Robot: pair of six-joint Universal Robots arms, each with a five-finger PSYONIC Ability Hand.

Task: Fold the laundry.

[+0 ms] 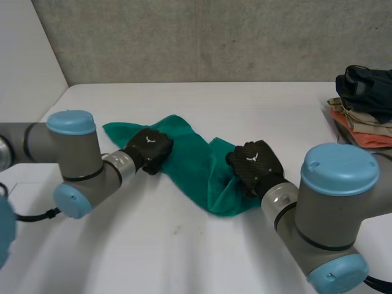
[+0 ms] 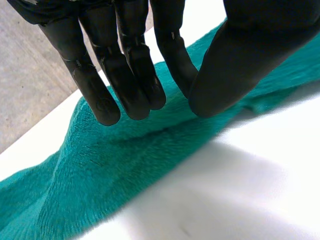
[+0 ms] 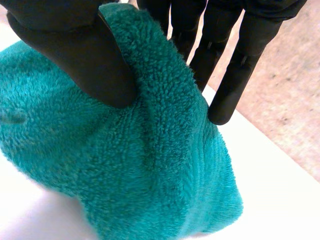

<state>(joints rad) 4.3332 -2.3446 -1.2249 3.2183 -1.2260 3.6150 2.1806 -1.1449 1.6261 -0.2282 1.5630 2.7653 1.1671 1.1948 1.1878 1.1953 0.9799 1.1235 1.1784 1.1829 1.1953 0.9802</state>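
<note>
The white table (image 1: 184, 257) carries the green towel (image 1: 196, 153), bunched at mid-table. A pile of clothes (image 1: 364, 110) sits well apart at the table's right edge. The step in hand appears to be spreading the towel flat. The right hand (image 1: 254, 164) pinches a raised fold at the towel's right end between thumb and fingers. The left hand (image 1: 149, 149) lays straight fingers (image 2: 100, 95) on the left part and grips nothing. Secure an edge there first, then draw the hands apart evenly.

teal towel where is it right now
In the head view the teal towel lies bunched midway across the table, the left hand at its left part and the right hand pinching its right end, well left of the clothes pile.
</note>
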